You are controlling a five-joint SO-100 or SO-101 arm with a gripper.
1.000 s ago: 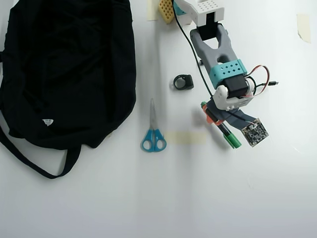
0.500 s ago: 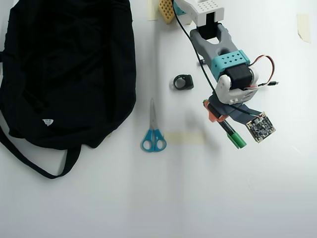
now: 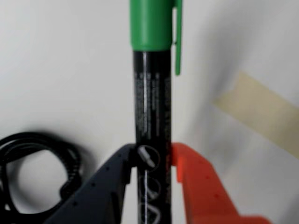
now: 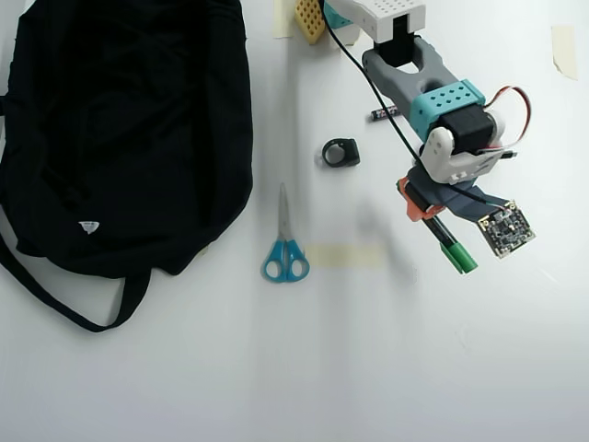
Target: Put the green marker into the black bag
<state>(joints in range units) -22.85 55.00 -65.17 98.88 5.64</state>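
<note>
1. Wrist view: the end effector (image 3: 154,161) is closed tight on the green marker (image 3: 152,112), its dark finger on the left and its orange finger on the right, both pressing the black barrel with white print.
2. Wrist view: the marker runs straight up the picture, with its bright green cap and clip at the top edge.
3. Wrist view: a coiled black cable (image 3: 32,168) lies on the white counter (image 3: 65,70) at lower left, and a strip of beige tape (image 3: 261,112) lies at right.
4. Overhead view: the end effector (image 4: 425,207) holds the green marker (image 4: 451,249) near the right side, the green cap pointing down and to the right.
5. Overhead view: compared with half a second ago, arm and marker have shifted further right, away from the black bag (image 4: 120,129), which fills the upper left, well apart from them.
6. Overhead view: the blue-handled scissors (image 4: 284,244) lie unmoved between the bag and the marker, as does the small black ring-shaped object (image 4: 340,152) above them.
</note>
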